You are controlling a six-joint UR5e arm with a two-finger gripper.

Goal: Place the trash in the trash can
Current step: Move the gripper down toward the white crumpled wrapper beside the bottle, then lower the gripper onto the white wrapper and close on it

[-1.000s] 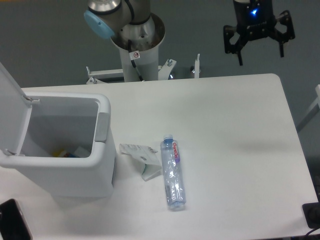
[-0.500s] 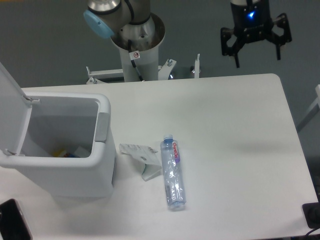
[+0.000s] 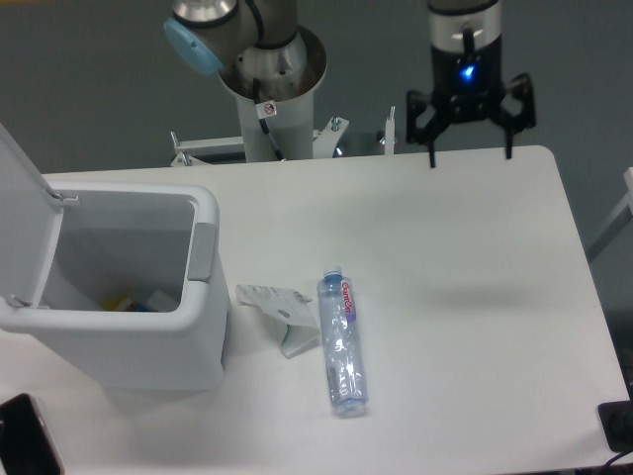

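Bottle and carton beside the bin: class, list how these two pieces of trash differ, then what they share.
The bottle is clear plastic with a blue cap; the carton is white paper. The bottle is long, round and larger; the carton is smaller and crumpled. The carton lies nearer the trash can. Both lie on the table, outside the can.

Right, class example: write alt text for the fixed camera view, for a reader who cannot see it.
A clear plastic bottle and a small white paper carton lie side by side on a white table, right of an open white trash can. The robot arm's tool hangs open and empty over the table's far edge, away from both pieces.
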